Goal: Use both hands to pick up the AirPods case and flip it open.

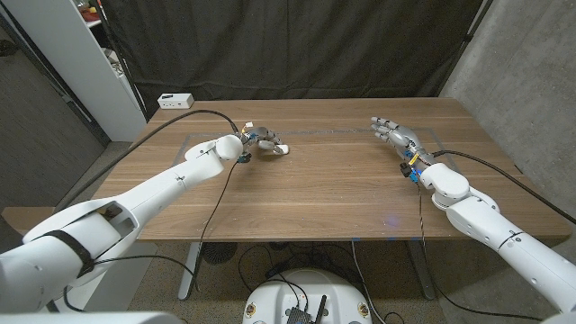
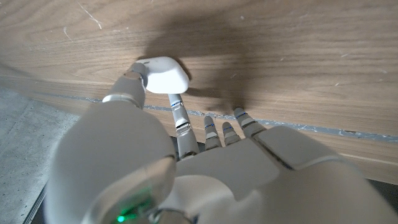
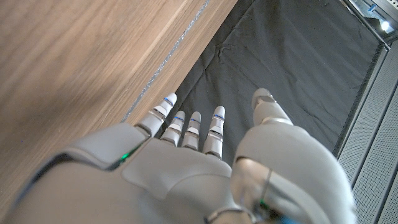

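The small white AirPods case lies on the wooden table, left of the middle and toward the far side. My left hand is right at it. In the left wrist view the thumb tip presses one side of the case and a finger reaches just below it, not yet pinching it; the remaining fingers curl short of it. It is still on the wood. The lid looks closed. My right hand hovers at the far right, well apart from the case, fingers spread and holding nothing.
A white box sits at the table's back left corner, with a white cabinet beyond it. A thin tape line runs along the far side. A black curtain hangs behind the table.
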